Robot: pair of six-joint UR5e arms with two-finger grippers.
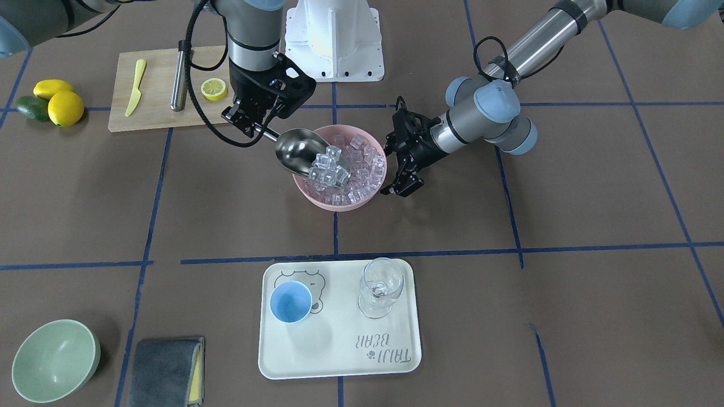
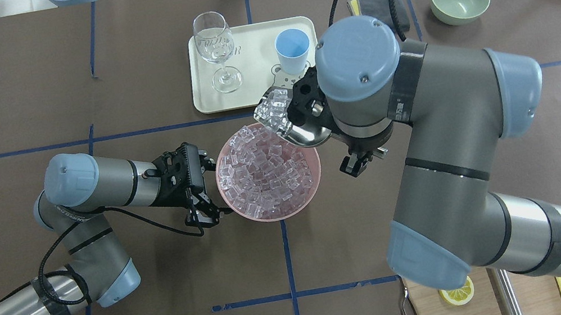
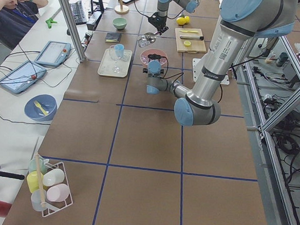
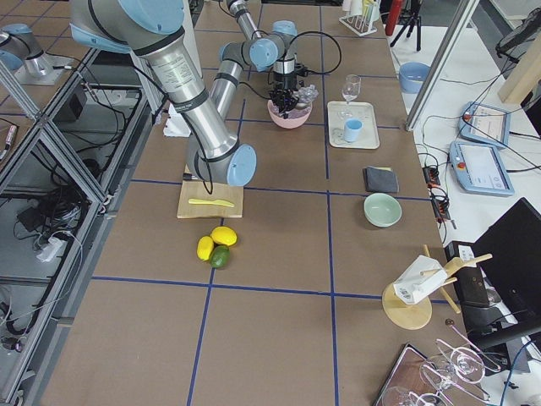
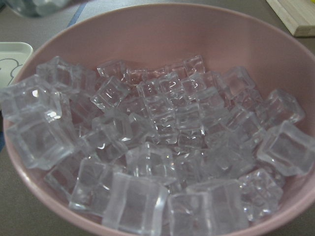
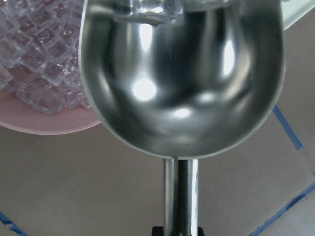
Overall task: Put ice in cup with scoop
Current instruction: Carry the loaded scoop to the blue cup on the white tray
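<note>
Right gripper [image 1: 254, 125] clamped on handle of scoop [image 1: 297, 148], ice [image 1: 328, 164] heaped in it above mid-desk pink bowl [image 1: 334, 206]; left gripper [image 1: 392, 164] spread, empty, beside bowl; cup [image 1: 291, 302] on tray [image 1: 339, 339] near operators' edge.

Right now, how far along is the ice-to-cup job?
Done: the right gripper holds the scoop by its handle, and the scoop is loaded with ice. In hand: the loaded scoop hangs over the pink bowl, with the left gripper open beside the rim. Left: the cup on the tray looks empty, so the carry and the tip-in are not yet done.
</note>
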